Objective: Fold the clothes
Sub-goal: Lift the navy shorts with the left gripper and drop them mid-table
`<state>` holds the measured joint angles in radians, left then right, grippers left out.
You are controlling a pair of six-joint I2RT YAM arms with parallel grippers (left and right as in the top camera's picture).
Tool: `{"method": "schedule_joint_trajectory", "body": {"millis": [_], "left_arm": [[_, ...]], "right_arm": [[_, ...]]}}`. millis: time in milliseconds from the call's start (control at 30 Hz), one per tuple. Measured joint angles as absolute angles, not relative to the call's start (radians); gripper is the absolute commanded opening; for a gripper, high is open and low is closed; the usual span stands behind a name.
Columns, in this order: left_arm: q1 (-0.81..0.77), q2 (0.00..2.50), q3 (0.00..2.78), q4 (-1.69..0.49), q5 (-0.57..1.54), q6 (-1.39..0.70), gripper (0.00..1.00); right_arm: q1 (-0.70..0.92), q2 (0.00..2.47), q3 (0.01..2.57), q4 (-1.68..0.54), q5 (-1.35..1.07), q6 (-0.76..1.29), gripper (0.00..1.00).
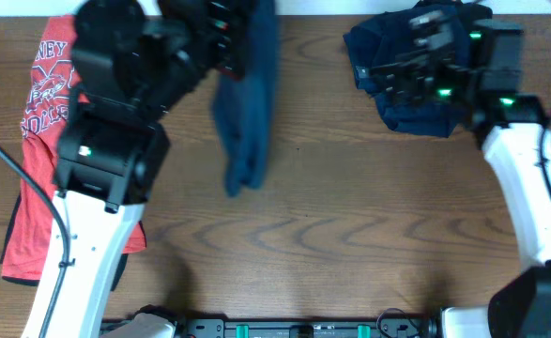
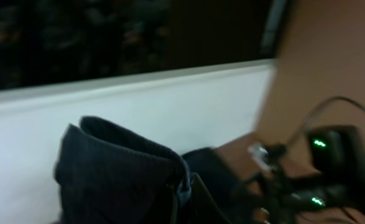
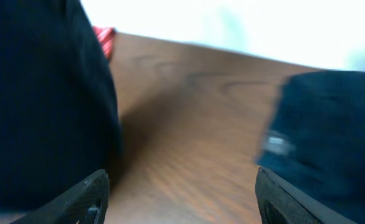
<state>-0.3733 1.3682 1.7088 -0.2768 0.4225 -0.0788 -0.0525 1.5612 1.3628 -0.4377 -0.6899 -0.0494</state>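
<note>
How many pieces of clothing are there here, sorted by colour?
Red: 1, the red shirt
Blue: 1, the blue garment, hanging from the left gripper
Dark navy: 1, the navy heap, pieces inside unclear
Total: 3

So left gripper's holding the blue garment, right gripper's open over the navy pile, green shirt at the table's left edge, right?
No, the shirt is red, not green, as the overhead view shows. The rest stands: left gripper shut on the blue garment, right gripper open over the navy pile.
</note>
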Motion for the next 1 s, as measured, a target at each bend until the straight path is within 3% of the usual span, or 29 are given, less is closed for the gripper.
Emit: {"method": "schedule_joint_trajectory", "body": {"millis": [267, 400, 767, 1000], "left_arm": [[-0.522, 1.417, 1.709, -0.071, 0.45, -0.08, 0.06], [-0.543, 1.468, 1.709, -0.067, 0.457, -0.08, 0.06], [-0.441, 1.56, 1.707, -0.613, 0.151, -0.083, 0.06], [-0.326, 1.712, 1.707, -0.771, -0.043, -0.083, 0.06]], "right_arm": [[-0.154, 1.441, 1.362, -0.5, -0.699, -0.035, 0.73], [-0.155, 1.443, 1.362, -0.54, -0.693, -0.035, 0.73], [-0.155, 1.445, 1.362, -0.588, -0.677, -0.045, 0.72], [-0.112, 1.474, 1.362, -0.588, -0.676, -0.046, 0.72]]}}
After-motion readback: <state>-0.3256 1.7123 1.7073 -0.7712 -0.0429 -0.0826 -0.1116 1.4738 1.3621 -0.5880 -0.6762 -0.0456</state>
